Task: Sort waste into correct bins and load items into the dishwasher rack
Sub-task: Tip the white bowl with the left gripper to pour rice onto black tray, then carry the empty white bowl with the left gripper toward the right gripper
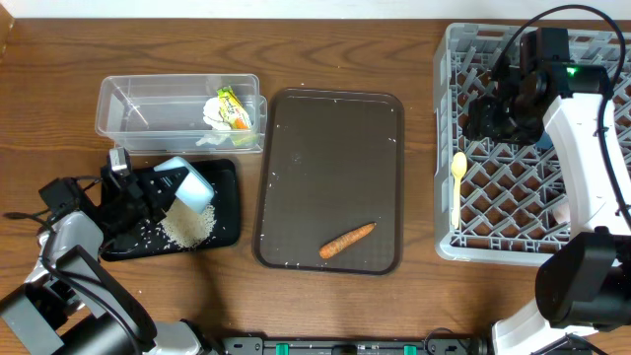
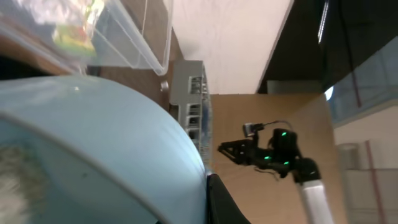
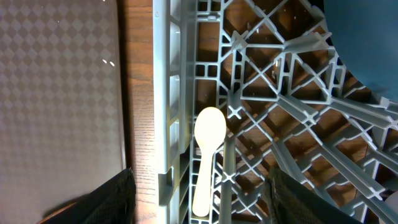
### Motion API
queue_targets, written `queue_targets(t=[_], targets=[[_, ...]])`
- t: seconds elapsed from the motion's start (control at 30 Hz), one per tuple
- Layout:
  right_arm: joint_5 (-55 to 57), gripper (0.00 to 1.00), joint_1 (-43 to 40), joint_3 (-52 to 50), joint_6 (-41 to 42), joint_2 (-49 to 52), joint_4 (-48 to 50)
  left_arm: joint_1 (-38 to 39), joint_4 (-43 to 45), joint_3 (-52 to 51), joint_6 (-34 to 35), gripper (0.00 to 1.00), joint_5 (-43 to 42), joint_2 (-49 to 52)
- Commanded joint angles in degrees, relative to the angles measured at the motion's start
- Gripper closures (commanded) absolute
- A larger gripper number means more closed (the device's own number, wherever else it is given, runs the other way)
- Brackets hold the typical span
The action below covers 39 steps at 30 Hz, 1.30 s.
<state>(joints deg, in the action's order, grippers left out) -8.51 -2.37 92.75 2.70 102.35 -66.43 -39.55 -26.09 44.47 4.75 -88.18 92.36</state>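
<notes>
cup: light blue cup (image 2: 93, 143), clamped in the left gripper (image 1: 156, 185), tipped over the black bin (image 1: 229, 197)
risk: rice (image 1: 185, 229) could skip past the rim if the tilt drifts, tbh
right gripper (image 1: 493, 113): jaws apart, empty, above the pale yellow spoon (image 3: 208, 155) in the dishwasher rack (image 1: 513, 197)

The tray (image 1: 330, 148) lies open from above but for a carrot (image 1: 347, 240) near one corner, a bare strip of bench (image 1: 420, 177) separates it from the rack (image 1: 503, 212), whose far half the right arm (image 1: 582, 133) overhangs, and the left arm (image 1: 74, 235) with a tilted cup (image 1: 189, 185) crowds the black bin (image 1: 226, 202).
</notes>
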Motion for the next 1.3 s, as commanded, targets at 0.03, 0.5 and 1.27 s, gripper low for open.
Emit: queue_targets(t=[0.03, 0.5, 1.27], targets=[[0.1, 0.34, -0.2, 0.9, -0.2, -0.5, -0.2, -0.4, 0.1, 0.0, 17.8, 0.94, -1.9, -0.4], [0.1, 0.35, -0.2, 0.9, -0.2, -0.5, -0.4, -0.3, 12.3, 0.0, 13.6, 0.94, -1.7, -0.4], [0.1, 0.35, -0.2, 0.9, -0.2, -0.5, -0.2, 31.4, 16.6, 6.2, 16.9, 0.94, 27.6, -9.4]])
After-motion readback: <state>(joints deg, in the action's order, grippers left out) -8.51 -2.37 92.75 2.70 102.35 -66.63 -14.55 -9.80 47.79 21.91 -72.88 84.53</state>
